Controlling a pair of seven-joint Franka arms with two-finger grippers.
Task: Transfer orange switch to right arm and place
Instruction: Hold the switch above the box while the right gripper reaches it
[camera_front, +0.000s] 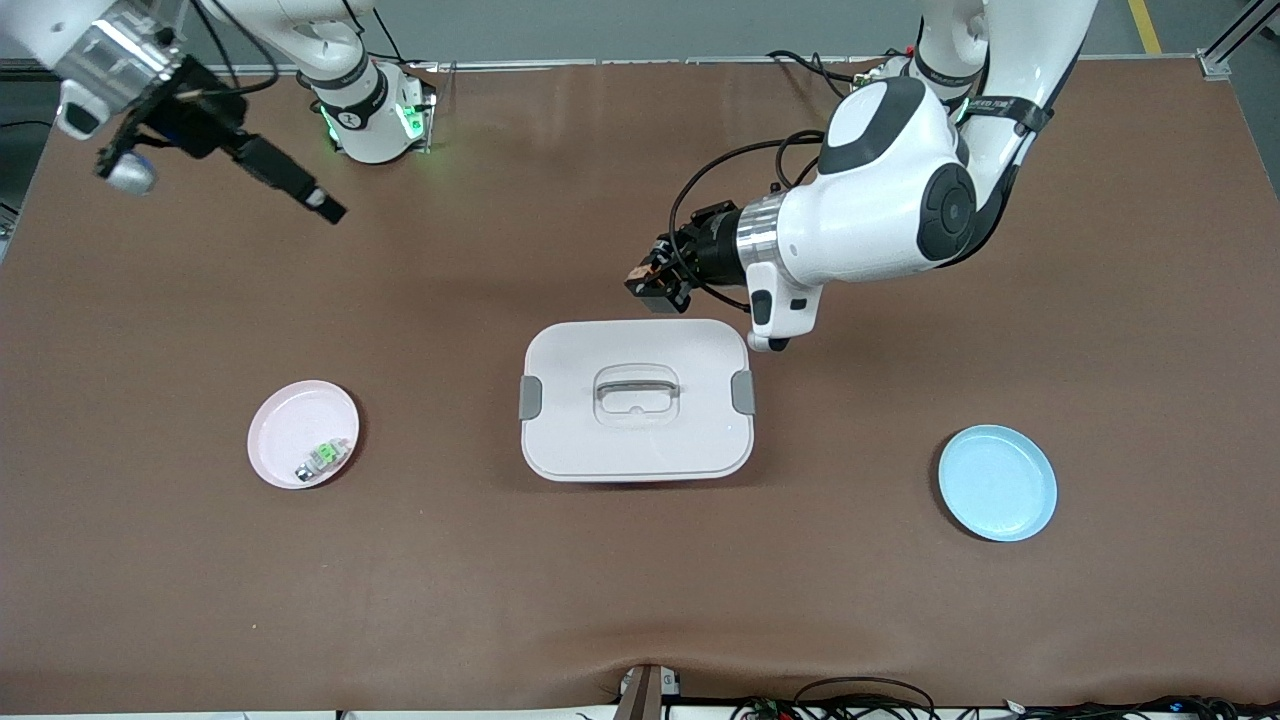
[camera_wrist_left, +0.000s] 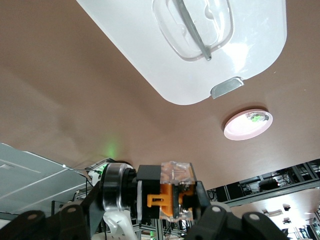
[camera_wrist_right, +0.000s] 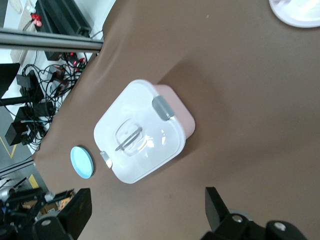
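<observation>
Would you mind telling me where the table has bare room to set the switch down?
Bare mat lies between the pink plate and the lidded box, and between box and blue plate, itself bare. The left gripper, holding the orange switch, crowds the box's edge nearest the bases. The right gripper is open.

Brown matted table carrying white lidded plastic box at centre, pink round plate lying toward right arm's end, blue round plate lying toward left arm's end

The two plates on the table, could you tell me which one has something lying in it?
The pink plate, toward the right arm's end, holds a small green-and-white part. The blue plate, toward the left arm's end, holds nothing.
</observation>
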